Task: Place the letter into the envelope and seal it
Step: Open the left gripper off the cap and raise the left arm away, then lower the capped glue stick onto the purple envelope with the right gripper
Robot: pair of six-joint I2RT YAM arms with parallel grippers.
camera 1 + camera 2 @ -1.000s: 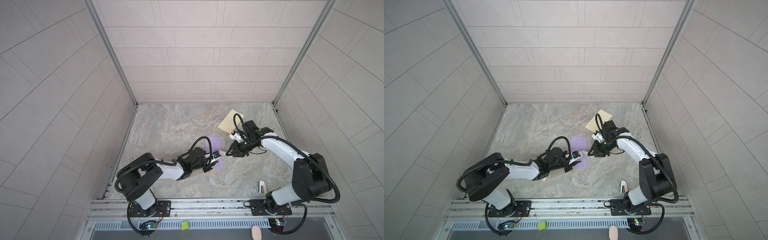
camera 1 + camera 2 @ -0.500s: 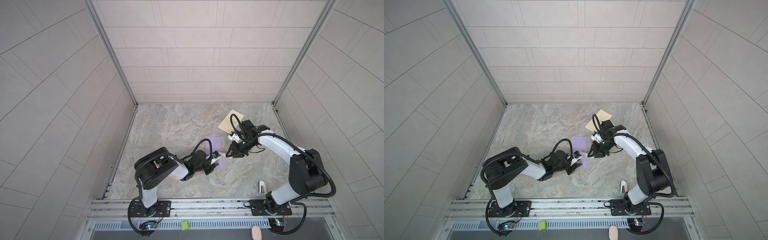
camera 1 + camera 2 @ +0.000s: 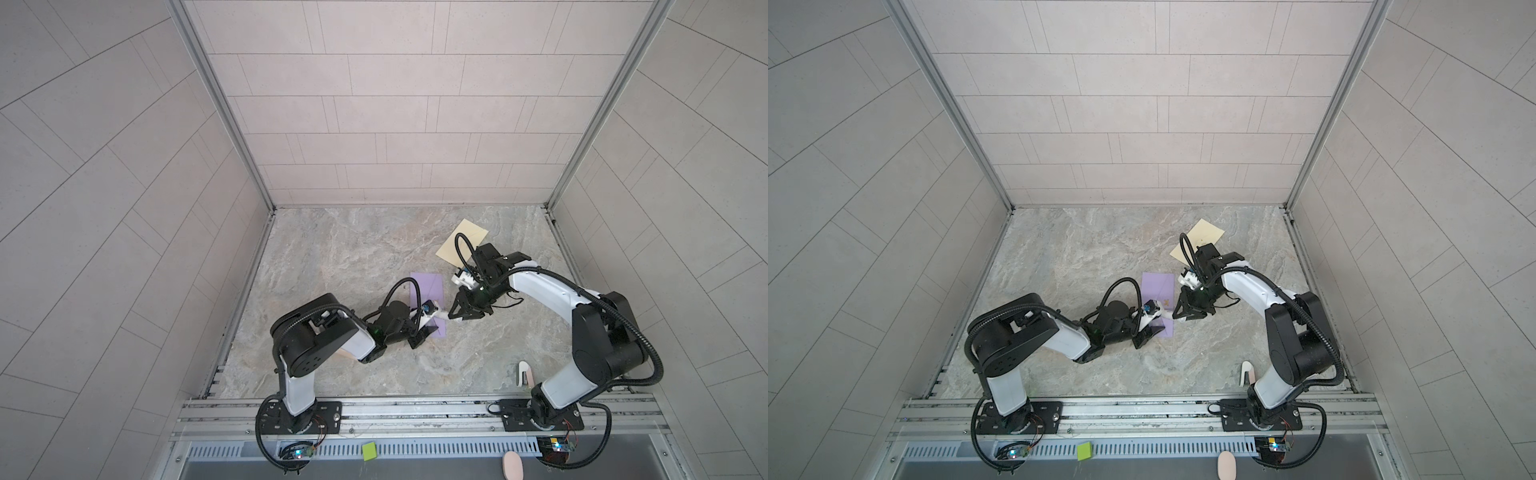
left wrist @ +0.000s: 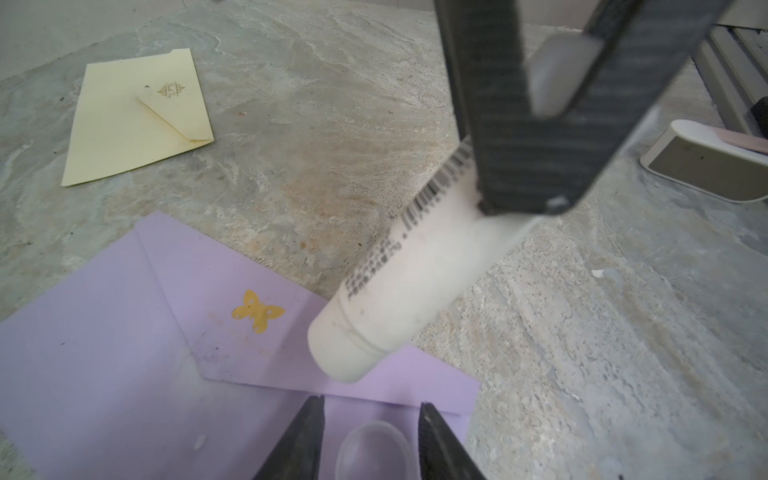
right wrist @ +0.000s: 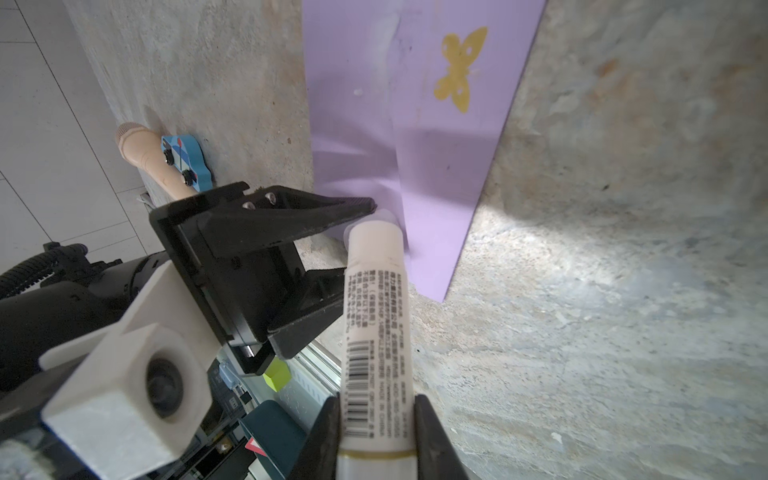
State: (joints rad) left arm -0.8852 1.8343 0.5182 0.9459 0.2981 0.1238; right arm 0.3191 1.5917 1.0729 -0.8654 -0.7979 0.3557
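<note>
Trouble comes if the glue stick point(image 5: 374, 316), gripped by the right hand point(image 5: 374, 401), drags the purple envelope point(image 5: 436, 145), since the left hand point(image 4: 371, 403) is holding the translucent cap.

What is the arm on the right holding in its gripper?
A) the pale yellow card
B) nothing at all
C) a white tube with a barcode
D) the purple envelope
C: in the right wrist view the right gripper is closed on the white tube, barcode showing, with the tube's far end pointing at the purple envelope.
</note>
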